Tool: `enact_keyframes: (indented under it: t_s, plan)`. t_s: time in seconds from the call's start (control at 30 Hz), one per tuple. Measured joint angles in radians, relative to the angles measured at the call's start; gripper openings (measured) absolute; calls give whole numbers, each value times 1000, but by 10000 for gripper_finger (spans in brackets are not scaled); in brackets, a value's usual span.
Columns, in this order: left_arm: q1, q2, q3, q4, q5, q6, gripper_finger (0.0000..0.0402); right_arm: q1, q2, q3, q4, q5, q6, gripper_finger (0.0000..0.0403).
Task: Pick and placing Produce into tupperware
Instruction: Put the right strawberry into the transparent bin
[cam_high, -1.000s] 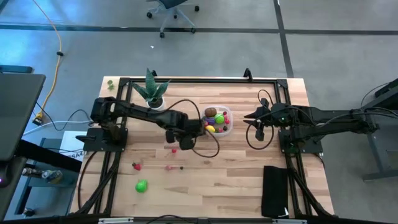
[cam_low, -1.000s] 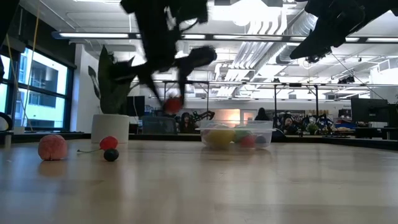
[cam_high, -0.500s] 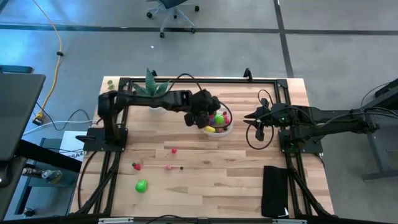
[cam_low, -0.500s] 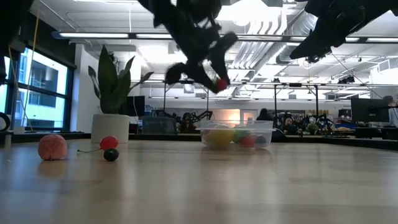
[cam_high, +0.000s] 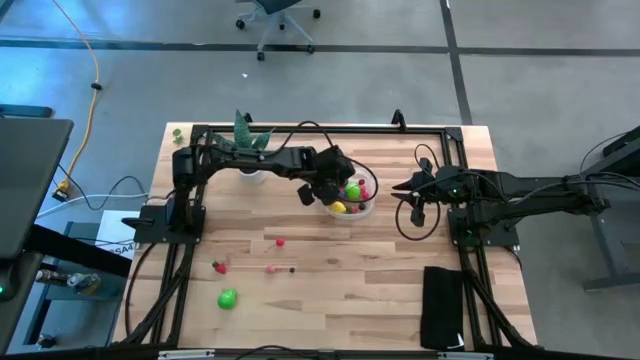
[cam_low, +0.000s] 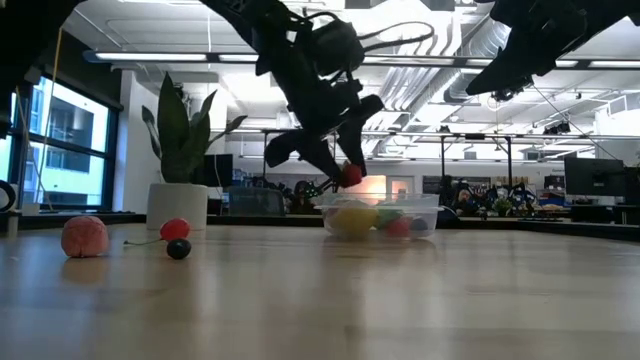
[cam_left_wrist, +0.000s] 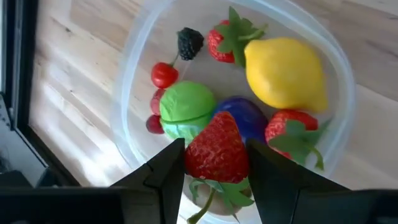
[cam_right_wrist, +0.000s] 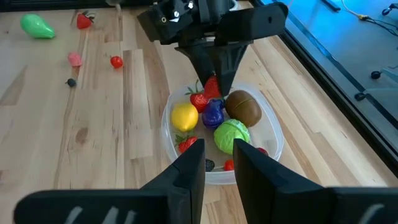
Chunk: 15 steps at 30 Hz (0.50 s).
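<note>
The clear tupperware (cam_left_wrist: 134, 81) stands mid-table toward the far side and holds a lemon (cam_left_wrist: 286, 71), a green round fruit (cam_left_wrist: 186, 109), strawberries, a cherry and a dark berry. My left gripper (cam_left_wrist: 217, 180) hangs just over the tupperware (cam_high: 362, 205), shut on a red strawberry (cam_left_wrist: 217, 149). My right gripper (cam_right_wrist: 219, 167) waits to the right of the tupperware (cam_right_wrist: 273, 140), slightly open, with nothing between its fingers. More produce lies on the near left: a green piece (cam_high: 228, 298), a strawberry (cam_high: 218, 266), a cherry (cam_high: 279, 241). My left gripper pinches the strawberry's two sides (cam_left_wrist: 194, 155) between its two fingers. The fingers slant down from the table's left. The strawberry is lifted clear above the fruit in the tupperware (cam_low: 380, 215), with its tip pointing sideways to the right and its green leaves to the left.
A spiky plant in a white pot (cam_high: 247, 152) stands at the far left beside the left arm. A black flat object (cam_high: 443, 305) lies at the near right. A pink piece (cam_low: 84, 237) and a dark berry (cam_low: 178, 249) lie on the near-left boards.
My left gripper has swung from the table's middle toward the far edge and the right, turning as it went. It has carried the strawberry clear of the table to above the tupperware and has stayed shut on it.
</note>
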<state>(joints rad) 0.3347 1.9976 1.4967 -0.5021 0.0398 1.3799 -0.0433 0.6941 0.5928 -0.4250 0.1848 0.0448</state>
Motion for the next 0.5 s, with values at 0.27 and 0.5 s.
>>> enact_keyframes:
  t_s: [0.27,0.5]
  plan:
    - [0,18,0,-46,-5,-31,147,0,0,0,0,0,0,73]
    - [6,36,-2,-36,-6,-53,178,0,0,0,0,0,0,73]
